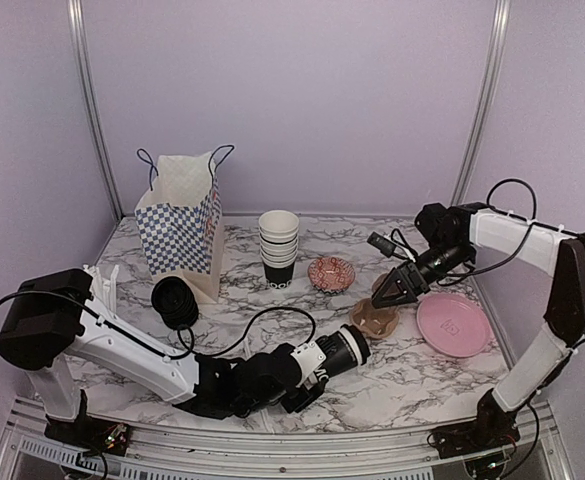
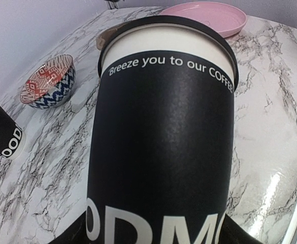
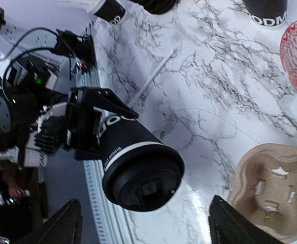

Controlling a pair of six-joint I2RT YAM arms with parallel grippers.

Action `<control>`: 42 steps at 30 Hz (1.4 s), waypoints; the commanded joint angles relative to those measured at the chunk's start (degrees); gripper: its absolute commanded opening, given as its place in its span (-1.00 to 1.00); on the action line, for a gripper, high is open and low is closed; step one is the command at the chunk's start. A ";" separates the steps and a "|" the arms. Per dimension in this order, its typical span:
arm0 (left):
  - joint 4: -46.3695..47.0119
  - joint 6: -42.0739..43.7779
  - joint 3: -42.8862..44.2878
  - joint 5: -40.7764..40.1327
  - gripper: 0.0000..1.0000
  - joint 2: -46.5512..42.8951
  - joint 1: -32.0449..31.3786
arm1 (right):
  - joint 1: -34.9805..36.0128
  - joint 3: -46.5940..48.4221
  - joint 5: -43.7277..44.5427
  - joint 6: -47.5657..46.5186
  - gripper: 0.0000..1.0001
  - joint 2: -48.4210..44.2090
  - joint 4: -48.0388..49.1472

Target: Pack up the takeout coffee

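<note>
The takeout coffee (image 1: 344, 350) is a black paper cup with white print and a black lid, held on its side above the table's front middle. My left gripper (image 1: 317, 365) is shut on its base, lid pointing right. In the left wrist view the cup (image 2: 163, 142) fills the frame between both fingers (image 2: 69, 236). My right gripper (image 1: 392, 290) hangs open just right of it, above the brown cup carrier (image 1: 374, 318). In the right wrist view the lid (image 3: 143, 185) faces the camera, clear of the spread fingertips (image 3: 62, 229).
A checked paper bag (image 1: 182, 225) stands at the back left, a stack of black lids (image 1: 175, 301) lying beside it. A stack of cups (image 1: 278, 247) and a patterned bowl (image 1: 329, 271) sit mid-table. A pink plate (image 1: 453, 324) lies at the right.
</note>
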 commanded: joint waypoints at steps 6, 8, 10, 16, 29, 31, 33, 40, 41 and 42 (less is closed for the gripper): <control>10.80 2.90 -0.86 -4.89 0.41 -3.44 0.61 | 0.47 1.72 -8.79 -5.23 0.97 3.72 -6.26; 11.08 2.92 -0.77 -4.89 0.41 -3.37 0.66 | 0.78 1.49 -9.78 -5.92 0.97 4.21 -6.77; 11.32 2.92 -0.68 -4.76 0.41 -3.42 0.60 | 1.42 1.52 -10.29 -6.75 0.97 4.32 -7.33; 11.68 2.92 -0.65 -4.86 0.41 -3.38 0.60 | 2.67 0.86 -9.98 -5.85 0.88 4.14 -6.21; 12.69 2.92 -0.94 -5.28 0.42 -3.17 0.64 | 6.23 0.16 -7.53 -4.22 0.58 3.98 -4.45; 12.69 2.92 -0.94 -5.39 0.43 -3.08 0.63 | 6.30 0.34 -7.45 -4.09 0.49 4.02 -4.28; 12.69 2.85 -1.01 -5.77 0.47 -2.97 0.59 | 6.30 0.48 -7.28 -4.31 0.42 3.98 -4.28; 12.24 2.04 -2.12 -7.78 0.73 -2.99 0.53 | 6.30 2.13 -4.92 -4.94 0.22 3.68 -4.33; 11.94 1.77 -3.01 -7.72 0.77 -3.64 0.51 | 6.35 2.58 -3.72 -4.85 0.20 3.56 -4.16; 11.56 1.51 -4.02 -7.65 0.80 -4.40 0.25 | 6.34 2.97 -2.77 -4.76 0.19 3.15 -3.94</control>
